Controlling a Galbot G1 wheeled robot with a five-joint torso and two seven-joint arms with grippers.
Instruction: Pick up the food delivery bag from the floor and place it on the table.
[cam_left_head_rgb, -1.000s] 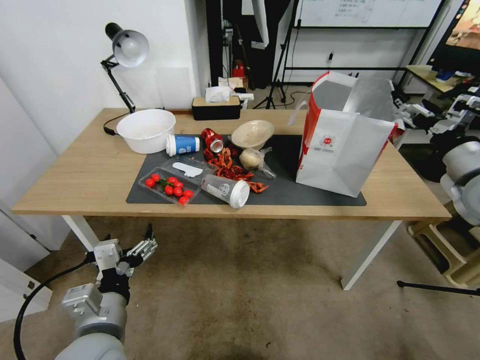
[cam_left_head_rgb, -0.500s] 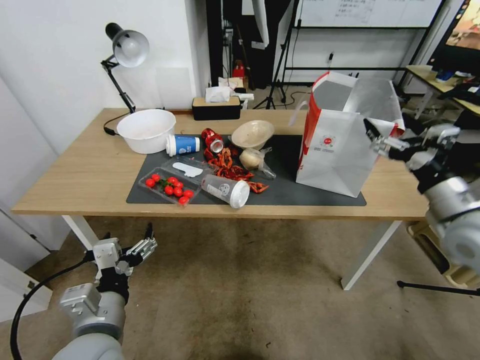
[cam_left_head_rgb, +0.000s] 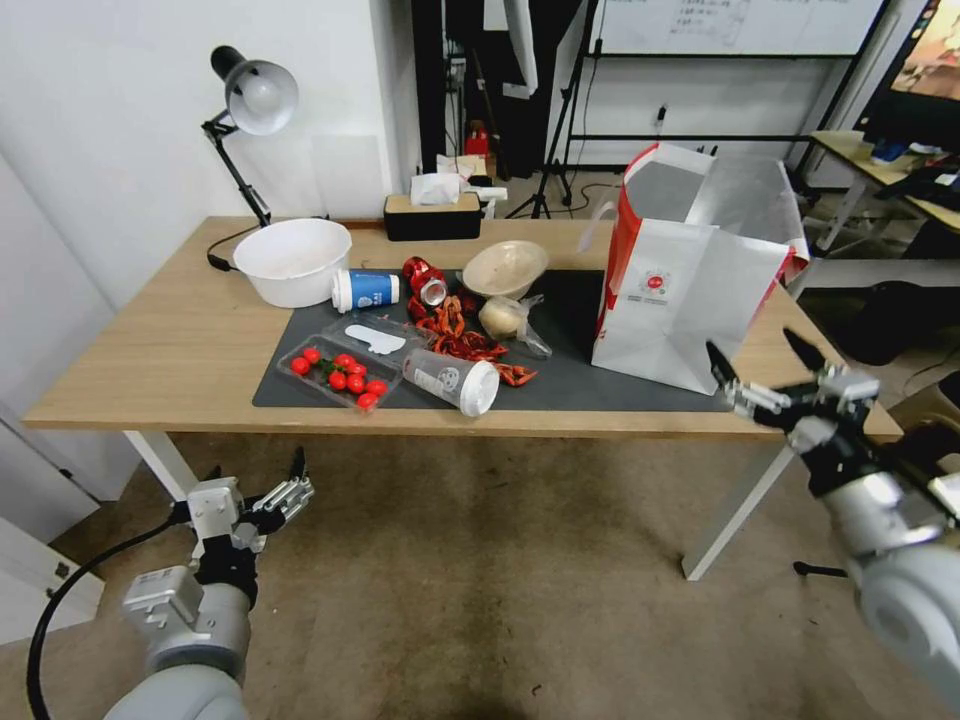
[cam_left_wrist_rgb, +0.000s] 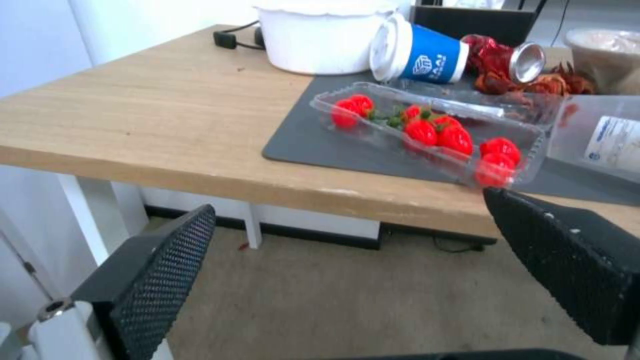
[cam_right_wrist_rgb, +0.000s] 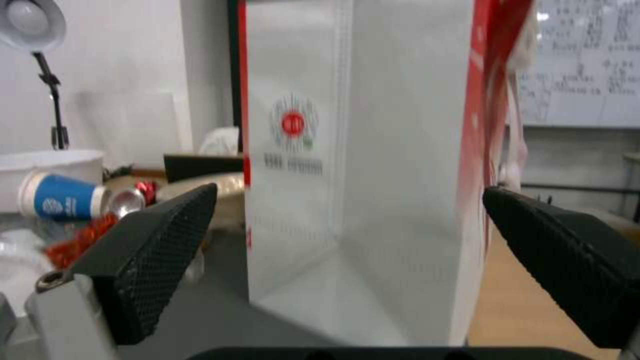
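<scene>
Here, the food delivery bag (cam_left_head_rgb: 690, 290) stands upright at the centre right of the frame, on the right end of the tabletop (cam_left_head_rgb: 160, 350), its base partly on the dark grey mat (cam_left_head_rgb: 570, 385). The right pincer (cam_left_head_rgb: 765, 375) hangs at the lower right, just in front of the bag, spread wide and holding nothing. The left pincer (cam_left_head_rgb: 285, 485) sits low at the lower left above the floor (cam_left_head_rgb: 500, 560), also spread apart and empty.

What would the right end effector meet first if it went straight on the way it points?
Most likely the food delivery bag on the table: the open right end effector faces its near corner, though depth is unclear.
</scene>
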